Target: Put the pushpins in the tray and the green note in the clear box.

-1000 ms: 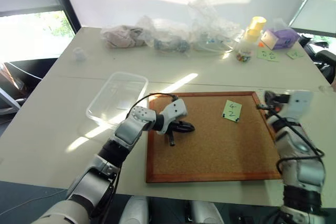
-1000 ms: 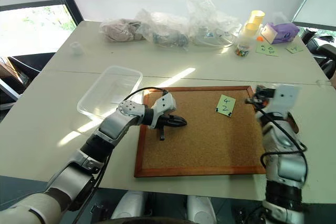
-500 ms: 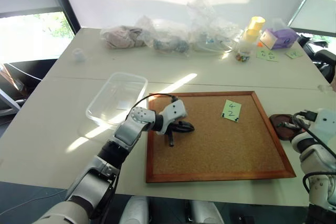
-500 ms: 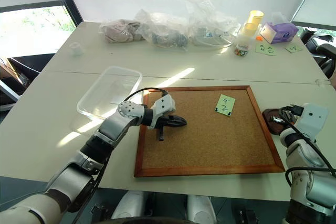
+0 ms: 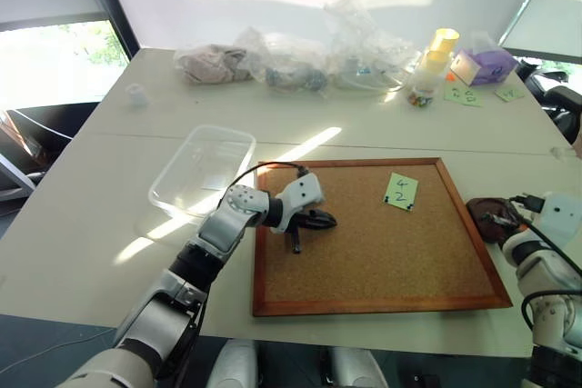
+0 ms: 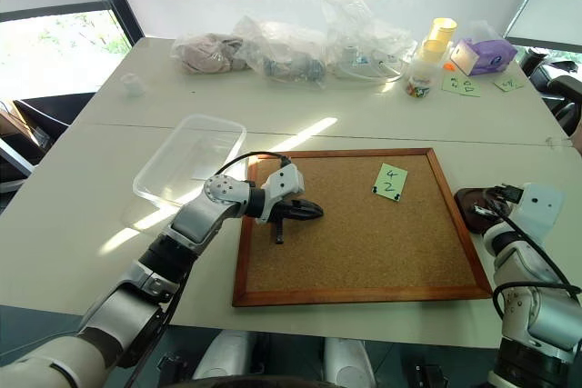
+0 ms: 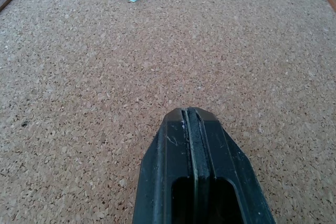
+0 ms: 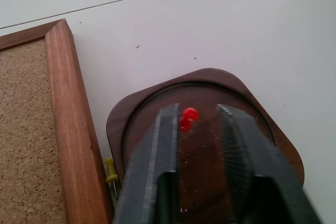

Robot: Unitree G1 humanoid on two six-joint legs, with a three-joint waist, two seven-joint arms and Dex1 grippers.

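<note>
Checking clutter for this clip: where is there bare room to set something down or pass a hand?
Bare: the cork board between the left gripper and the green note, and the table strip beyond the clear box. Crowded: the far edge, with plastic bags, bottles and notes; also the tray, under the right gripper.

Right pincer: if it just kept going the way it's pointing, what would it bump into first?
Most likely the tray: the right pincer hangs open just over its dark inside, by a red pushpin. How far above is hard to judge.
</note>
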